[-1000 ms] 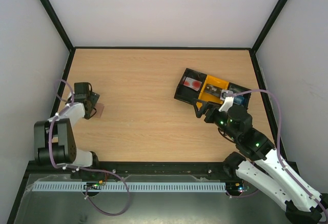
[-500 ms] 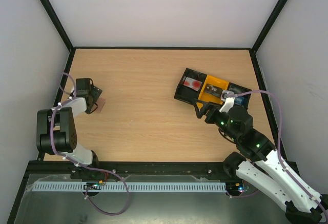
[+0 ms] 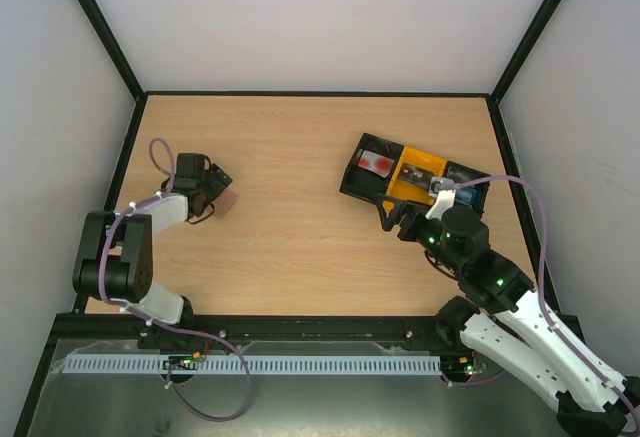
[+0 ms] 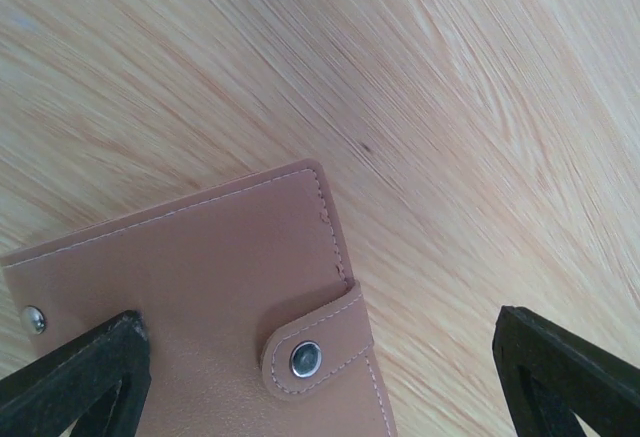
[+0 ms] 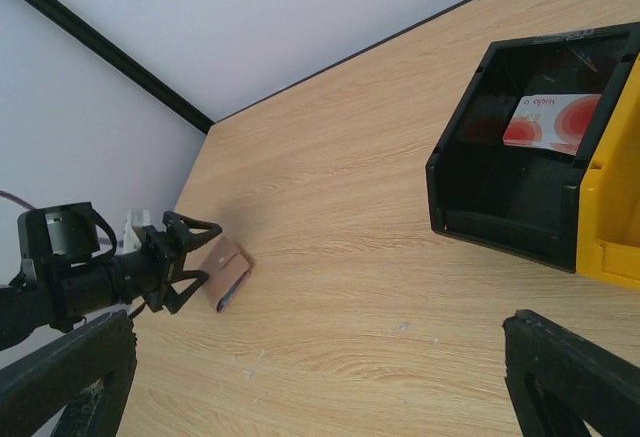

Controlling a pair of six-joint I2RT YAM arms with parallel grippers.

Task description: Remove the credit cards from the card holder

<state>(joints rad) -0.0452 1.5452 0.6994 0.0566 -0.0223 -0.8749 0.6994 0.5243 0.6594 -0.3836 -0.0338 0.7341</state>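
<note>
The card holder (image 3: 228, 201) lies closed on the table at the left. Its brown outside and snap tab (image 4: 310, 357) face up, and a dark edge shows in the right wrist view (image 5: 228, 270). My left gripper (image 3: 214, 195) is open and low over it, with one finger over the holder and the other past its edge, over bare table. The right wrist view shows it from across the table (image 5: 203, 254). My right gripper (image 3: 392, 219) is open and empty (image 5: 320, 367), just in front of the tray. No card shows in the holder.
A black-and-yellow three-compartment tray (image 3: 352, 185) stands at the right. A white card with red circles (image 3: 378, 162) lies in its left black compartment (image 5: 550, 119). The tray's black wall (image 5: 500, 227) is close ahead of my right gripper. A black frame edges the table.
My left gripper has moved right, away from the table's left edge, and the card holder has slid right with it. The right arm has barely moved.
</note>
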